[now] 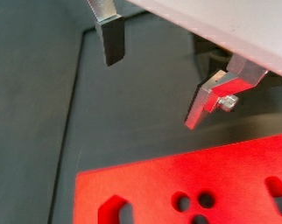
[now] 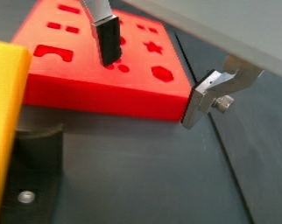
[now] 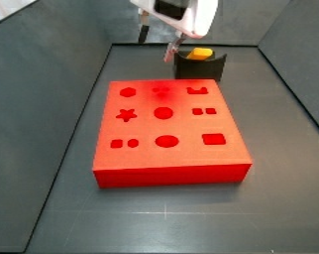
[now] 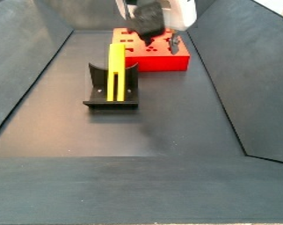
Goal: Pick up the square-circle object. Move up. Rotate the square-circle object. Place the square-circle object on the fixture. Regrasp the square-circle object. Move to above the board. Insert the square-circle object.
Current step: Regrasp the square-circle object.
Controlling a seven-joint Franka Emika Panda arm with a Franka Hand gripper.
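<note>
The yellow-orange square-circle object (image 4: 114,68) rests on the dark fixture (image 4: 111,98), standing up out of its notch; it also shows in a side view (image 3: 199,54) and at the edge of a wrist view (image 2: 5,114). The fixture (image 3: 202,67) stands just behind the red board (image 3: 169,134). My gripper (image 3: 169,55) is open and empty, hanging beside the fixture near the board's far edge, apart from the object. In both wrist views nothing lies between the fingers (image 1: 112,39) (image 2: 107,39). The board (image 1: 190,188) (image 2: 96,74) lies beyond the gripper (image 1: 153,94) (image 2: 150,93).
The dark floor is bounded by sloping dark walls (image 3: 44,60) (image 4: 256,79) on either side. The board (image 4: 150,51) has star, circle, square and hexagon holes in its top.
</note>
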